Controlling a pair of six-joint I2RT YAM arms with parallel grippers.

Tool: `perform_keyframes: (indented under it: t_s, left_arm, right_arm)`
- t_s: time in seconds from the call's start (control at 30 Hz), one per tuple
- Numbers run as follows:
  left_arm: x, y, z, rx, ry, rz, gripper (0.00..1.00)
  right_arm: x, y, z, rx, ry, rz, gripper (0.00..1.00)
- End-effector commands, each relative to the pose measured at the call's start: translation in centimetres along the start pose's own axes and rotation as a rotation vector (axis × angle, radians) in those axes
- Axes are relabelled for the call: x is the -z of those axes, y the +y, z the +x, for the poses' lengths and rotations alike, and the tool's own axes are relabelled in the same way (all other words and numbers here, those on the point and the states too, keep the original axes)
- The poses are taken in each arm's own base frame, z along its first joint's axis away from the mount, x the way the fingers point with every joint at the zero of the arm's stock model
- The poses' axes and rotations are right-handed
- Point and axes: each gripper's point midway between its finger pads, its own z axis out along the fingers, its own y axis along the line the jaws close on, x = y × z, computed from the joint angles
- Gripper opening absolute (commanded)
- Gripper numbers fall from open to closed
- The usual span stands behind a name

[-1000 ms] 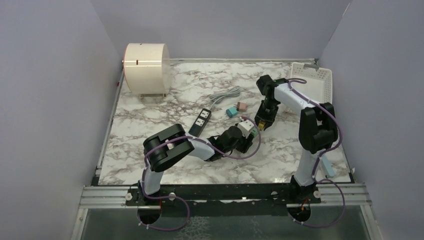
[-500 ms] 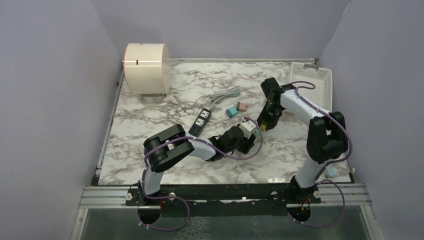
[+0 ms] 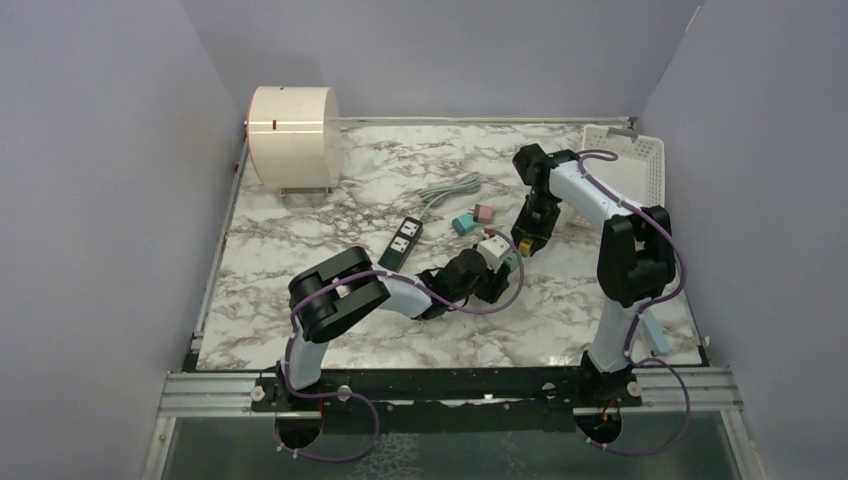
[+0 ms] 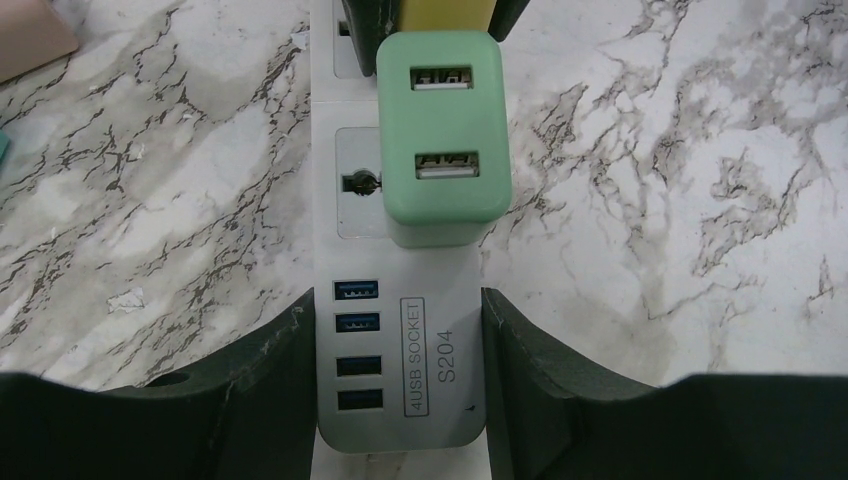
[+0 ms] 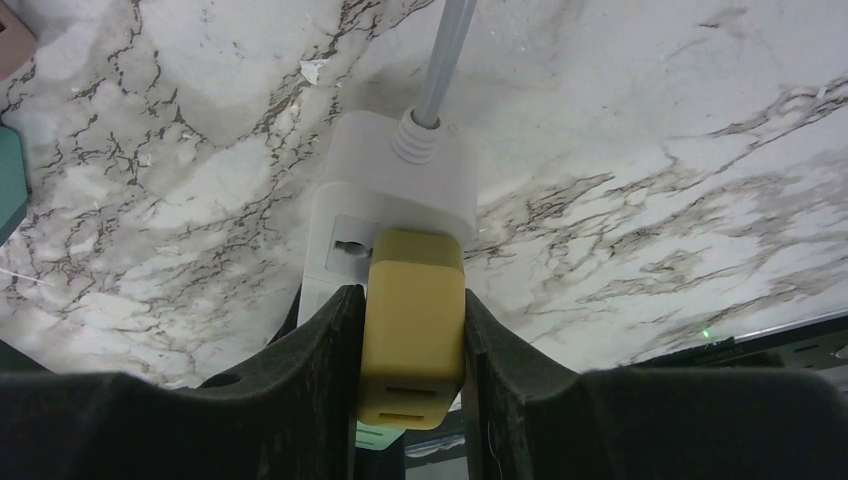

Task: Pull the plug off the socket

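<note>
Grab done, pull not done yet, as far as I could judge. The right claw (image 5: 410,340) was clamped shut on the yellow plug (image 5: 416,265). That plug sat in the white power strip (image 5: 395,170), in the outlet nearest the cord (image 5: 440,60), out on the marble desk (image 5: 650,120). The left claw (image 4: 398,345) was pinching the strip's other end, the bit with the USB ports, with its jaws partway apart because the strip body filled them.

Next move, I reckon: the right arm pulls straight away from the outlet face while the left pins the strip down. No twisting, or the whole strip could lift with it.

View stuff: the left wrist cam showed a green plug (image 4: 443,130) in the next outlet, with only a sliver of yellow at the top edge. The right wrist cam showed the grip on the yellow one properly, but barely any green. Neither showed the prongs, so I couldn't tell how deep it was seated.
</note>
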Motion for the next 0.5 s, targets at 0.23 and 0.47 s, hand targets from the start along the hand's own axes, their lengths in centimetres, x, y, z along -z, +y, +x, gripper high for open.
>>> perform_keyframes:
  t_s: [0.23,0.47]
  left_arm:
    - [2.1,0.3,10.7,-0.017,0.346,0.025,0.00]
    - [2.2,0.6,10.8,0.002,0.351,0.026,0.00]
  right_arm:
    - [5.2,1.8,-2.2,0.070,-0.159,-0.211,0.01]
    - [8.1,0.6,-1.9,0.021,-0.301,-0.305,0.01]
